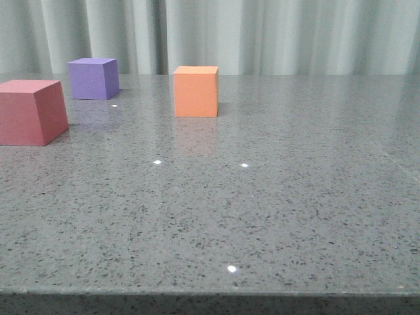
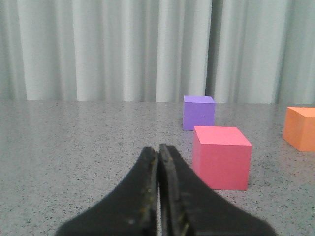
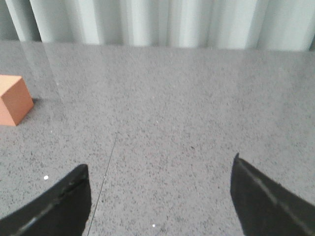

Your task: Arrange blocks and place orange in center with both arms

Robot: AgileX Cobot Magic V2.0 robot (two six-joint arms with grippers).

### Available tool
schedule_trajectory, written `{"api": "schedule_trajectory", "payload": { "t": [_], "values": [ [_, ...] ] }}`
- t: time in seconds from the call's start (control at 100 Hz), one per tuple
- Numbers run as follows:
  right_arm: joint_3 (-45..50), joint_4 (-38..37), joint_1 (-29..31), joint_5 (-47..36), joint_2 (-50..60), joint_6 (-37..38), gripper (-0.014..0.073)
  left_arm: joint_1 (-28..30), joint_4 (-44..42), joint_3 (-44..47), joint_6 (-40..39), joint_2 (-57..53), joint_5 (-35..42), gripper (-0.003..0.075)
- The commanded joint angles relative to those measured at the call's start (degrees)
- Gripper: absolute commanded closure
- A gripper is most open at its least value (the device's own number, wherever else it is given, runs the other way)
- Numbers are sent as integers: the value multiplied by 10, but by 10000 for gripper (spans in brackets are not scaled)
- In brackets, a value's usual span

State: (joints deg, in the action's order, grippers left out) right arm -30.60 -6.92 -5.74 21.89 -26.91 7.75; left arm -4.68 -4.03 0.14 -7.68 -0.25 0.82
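Note:
The red-pink cube [image 1: 29,110] sits at the left edge of the front view, the purple cube [image 1: 94,78] behind it, the orange cube [image 1: 196,91] further right near the middle. Neither gripper shows in the front view. My left gripper [image 2: 158,150] is shut and empty, low over the table; the red-pink cube [image 2: 221,156] lies just beside and beyond its tips, with the purple cube [image 2: 199,112] and orange cube [image 2: 301,128] further off. My right gripper [image 3: 160,169] is open wide and empty over bare table; the orange cube [image 3: 14,100] is far off to one side.
The grey speckled table [image 1: 262,197] has its front edge [image 1: 210,292] near the bottom of the front view. A pale curtain [image 1: 262,33] hangs behind the table. A thin seam line [image 3: 106,167] runs across the tabletop in the right wrist view.

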Motion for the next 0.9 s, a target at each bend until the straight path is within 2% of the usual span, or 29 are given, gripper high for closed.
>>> {"api": "schedule_trajectory", "payload": {
  "t": [0.0,0.11,0.2,0.27,0.46,0.53,0.89],
  "values": [
    [18,-14,4,-104,13,-7,21,-5,1,24,-4,-21,47,741],
    [40,-14,4,-140,14,-7,27,-5,1,24,-4,-21,47,741],
    [43,-14,4,-147,14,-7,90,-5,1,24,-4,-21,47,741],
    [43,-14,4,-147,14,-7,197,-5,1,24,-4,-21,47,741],
    [43,-14,4,-147,14,-7,580,-5,1,24,-4,-21,47,741],
    [43,-14,4,-147,14,-7,668,-5,1,24,-4,-21,47,741],
    [43,-14,4,-147,14,-7,662,-5,1,24,-4,-21,49,741]
  ]
}}
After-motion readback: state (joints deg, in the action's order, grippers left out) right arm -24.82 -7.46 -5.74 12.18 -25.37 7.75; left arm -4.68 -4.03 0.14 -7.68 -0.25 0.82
